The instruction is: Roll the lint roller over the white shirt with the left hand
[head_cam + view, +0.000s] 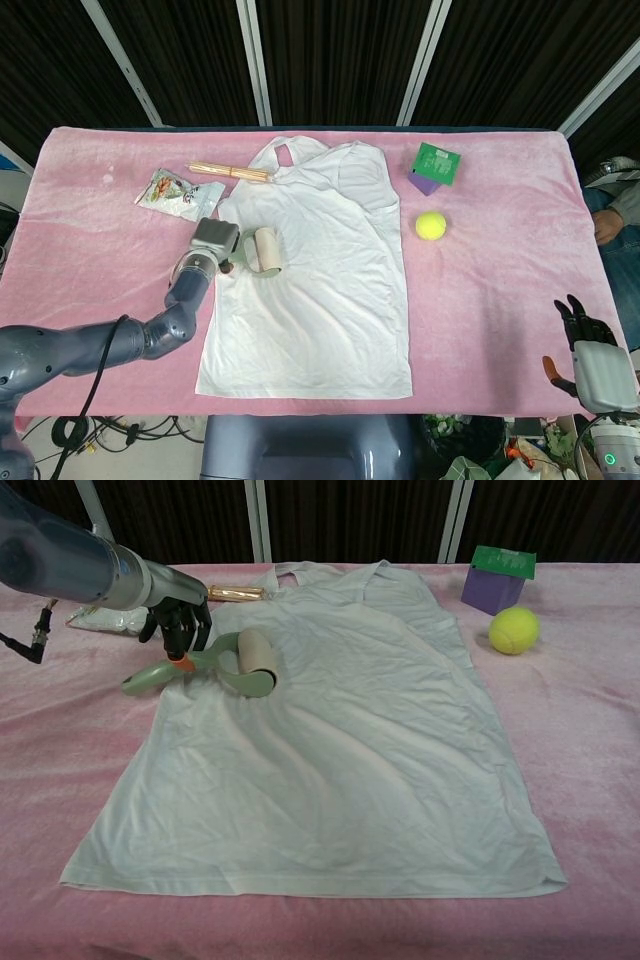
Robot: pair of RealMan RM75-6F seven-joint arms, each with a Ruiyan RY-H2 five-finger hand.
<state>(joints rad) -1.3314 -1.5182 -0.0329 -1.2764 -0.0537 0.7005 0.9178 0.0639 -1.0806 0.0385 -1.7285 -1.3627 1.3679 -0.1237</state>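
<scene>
Head view, from the left: the left hand (214, 241) comes in over the pink table (90, 220), fingers wrapped around the green handle of the lint roller (262, 250), whose sticky drum lies on the left chest area of the white shirt (320, 290). The chest view shows the same hold, with the roller (245, 666) pressed onto the cloth just inside the shirt's edge and the handle trailing back off it toward the table. I judge the rolling stroke to be under way, with most of the shirt yet to be covered. The next move calls for steady downward pressure while drawing the drum across the fabric toward the middle, without bunching the thin cloth. Far right, at the table's near edge, the right hand (596, 360) hangs idle, fingers apart and holding nothing.
</scene>
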